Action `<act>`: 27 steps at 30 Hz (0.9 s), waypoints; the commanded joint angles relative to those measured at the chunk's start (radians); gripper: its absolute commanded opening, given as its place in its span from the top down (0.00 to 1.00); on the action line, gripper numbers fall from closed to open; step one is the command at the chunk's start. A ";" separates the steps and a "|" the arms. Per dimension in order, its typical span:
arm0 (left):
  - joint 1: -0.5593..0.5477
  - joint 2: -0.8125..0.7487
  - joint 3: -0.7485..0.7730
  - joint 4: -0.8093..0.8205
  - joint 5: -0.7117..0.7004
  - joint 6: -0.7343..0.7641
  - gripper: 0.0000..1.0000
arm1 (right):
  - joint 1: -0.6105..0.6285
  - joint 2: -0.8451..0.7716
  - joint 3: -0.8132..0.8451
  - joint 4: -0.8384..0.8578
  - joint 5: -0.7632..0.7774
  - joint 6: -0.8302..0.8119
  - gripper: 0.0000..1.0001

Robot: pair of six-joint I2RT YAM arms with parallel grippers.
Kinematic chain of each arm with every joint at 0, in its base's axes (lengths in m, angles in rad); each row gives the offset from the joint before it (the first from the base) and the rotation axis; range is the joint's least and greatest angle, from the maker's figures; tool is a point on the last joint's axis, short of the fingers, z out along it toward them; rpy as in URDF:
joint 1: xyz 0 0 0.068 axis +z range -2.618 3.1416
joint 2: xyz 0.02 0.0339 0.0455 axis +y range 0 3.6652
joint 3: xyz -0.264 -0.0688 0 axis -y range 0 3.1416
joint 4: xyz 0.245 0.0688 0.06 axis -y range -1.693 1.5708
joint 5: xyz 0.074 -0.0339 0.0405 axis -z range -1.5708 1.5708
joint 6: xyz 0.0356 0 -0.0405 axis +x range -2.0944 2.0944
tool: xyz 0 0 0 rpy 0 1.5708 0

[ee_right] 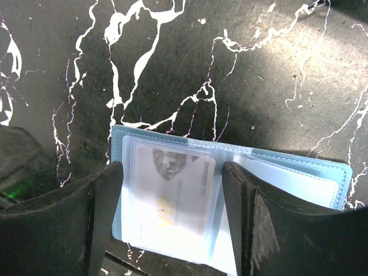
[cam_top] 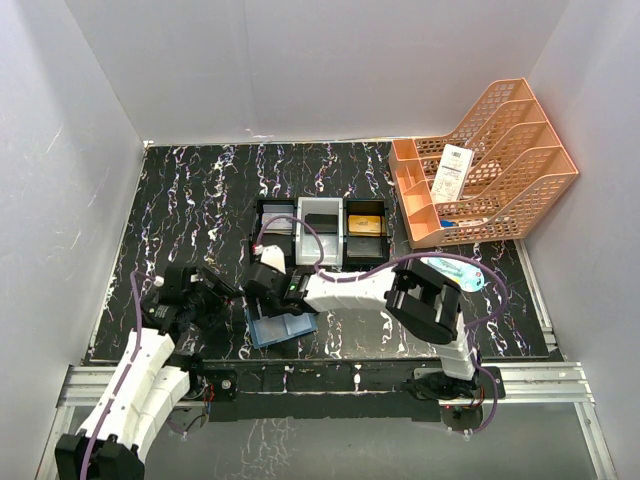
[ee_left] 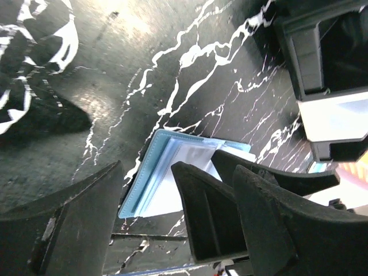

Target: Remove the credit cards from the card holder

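The teal-blue card holder (cam_top: 283, 327) lies open and flat near the table's front edge. In the right wrist view its left clear pocket (ee_right: 172, 190) holds a pale greyish credit card (ee_right: 178, 184). My right gripper (ee_right: 172, 218) hovers just above that panel, open, with one finger (ee_right: 69, 224) on each side of the card. My left gripper (cam_top: 215, 297) stands open just left of the card holder (ee_left: 155, 184) and holds nothing. A gold credit card (cam_top: 366, 224) lies in the right compartment of the tray.
A black-and-white three-compartment tray (cam_top: 320, 248) stands right behind the card holder. An orange file rack (cam_top: 490, 170) with a white barcoded slip (cam_top: 453, 172) fills the back right. A white-and-blue oval case (cam_top: 455, 270) lies beside the right arm. White walls enclose the table.
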 commanded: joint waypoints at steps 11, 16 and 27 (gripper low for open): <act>-0.001 -0.055 0.065 -0.146 -0.134 -0.068 0.23 | 0.083 0.153 0.143 -0.256 0.221 -0.012 0.33; -0.001 -0.039 0.067 -0.137 -0.122 -0.056 0.22 | 0.085 0.159 0.144 -0.251 0.217 -0.006 0.41; 0.000 -0.014 0.045 -0.053 0.006 0.009 0.23 | 0.048 0.058 0.023 -0.072 0.074 -0.020 0.50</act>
